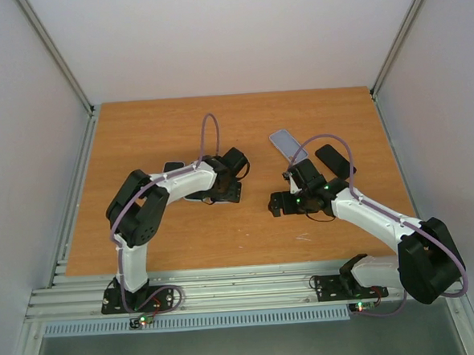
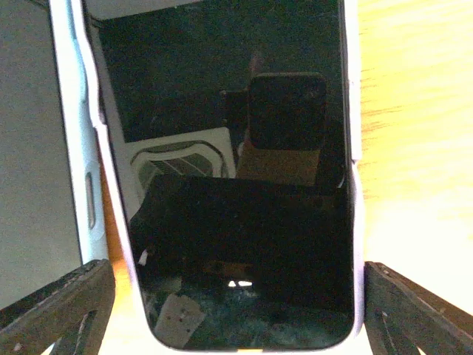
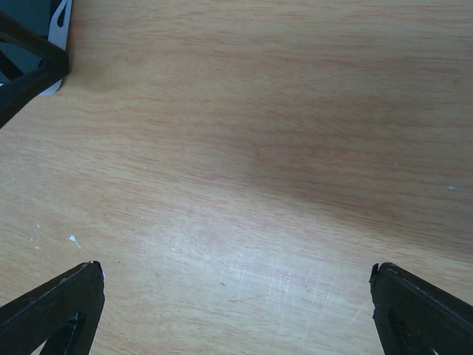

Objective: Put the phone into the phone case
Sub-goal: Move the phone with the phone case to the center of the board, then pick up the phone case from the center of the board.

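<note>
Pale walls (image 1: 228,33) surround a wooden table (image 1: 154,134) and metal rail (image 1: 243,283).

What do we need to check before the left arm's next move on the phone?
1. Left gripper open, one finger on each side of the phone, gap on the left side only: ok.
2. Phone lying screen up: ok.
3. Case rim seated evenly around the phone: not ok. It looks kinked along one long edge and stepped on the other.
4. Far end of the phone seated: cannot tell. The wrist view cuts it off and the left arm covers it from above.
5. Right gripper open and empty over bare table, out of the way: ok.
</note>
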`<state>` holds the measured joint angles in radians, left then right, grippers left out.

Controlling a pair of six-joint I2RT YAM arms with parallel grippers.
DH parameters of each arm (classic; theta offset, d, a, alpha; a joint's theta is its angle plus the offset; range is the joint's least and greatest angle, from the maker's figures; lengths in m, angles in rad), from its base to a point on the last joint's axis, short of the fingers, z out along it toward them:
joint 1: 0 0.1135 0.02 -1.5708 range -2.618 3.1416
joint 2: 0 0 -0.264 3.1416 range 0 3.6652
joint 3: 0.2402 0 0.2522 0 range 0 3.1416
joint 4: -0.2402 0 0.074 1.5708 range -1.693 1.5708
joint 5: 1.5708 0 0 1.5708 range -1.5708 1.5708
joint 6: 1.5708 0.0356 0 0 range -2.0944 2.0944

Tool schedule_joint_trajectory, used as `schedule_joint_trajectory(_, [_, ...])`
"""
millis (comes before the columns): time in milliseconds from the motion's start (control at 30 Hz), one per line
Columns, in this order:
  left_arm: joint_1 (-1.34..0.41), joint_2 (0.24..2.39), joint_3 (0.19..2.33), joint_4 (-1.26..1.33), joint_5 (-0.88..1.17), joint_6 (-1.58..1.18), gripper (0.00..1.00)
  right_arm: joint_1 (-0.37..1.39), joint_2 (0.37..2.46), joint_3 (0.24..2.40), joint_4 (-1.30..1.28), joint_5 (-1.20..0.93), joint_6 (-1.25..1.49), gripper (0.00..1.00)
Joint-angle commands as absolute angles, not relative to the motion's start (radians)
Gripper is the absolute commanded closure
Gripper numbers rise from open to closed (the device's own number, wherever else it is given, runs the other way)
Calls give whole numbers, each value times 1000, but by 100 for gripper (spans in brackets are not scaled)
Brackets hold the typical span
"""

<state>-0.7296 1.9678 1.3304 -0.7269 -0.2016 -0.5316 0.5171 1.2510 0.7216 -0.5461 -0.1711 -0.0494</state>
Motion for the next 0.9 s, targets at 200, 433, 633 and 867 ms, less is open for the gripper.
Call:
schedule_joint_trajectory(200, [-727, 1789, 1327, -800, -215, -527, 3, 510, 1284, 842, -607, -48, -120, 2])
schedule_joint_trajectory(433, [-701, 1640, 1332, -872, -222, -471, 1, 470, 1416, 956, -608, 38, -179, 2])
schedule_joint_trajectory(633, [-628, 1497, 1305, -942, -178, -402, 1, 439, 1553, 1073, -597, 86, -239, 5])
schedule_joint_trajectory(867, [-544, 1384, 1347, -1040, -122, -313, 1, 386, 1711, 1213, -571, 117, -309, 18])
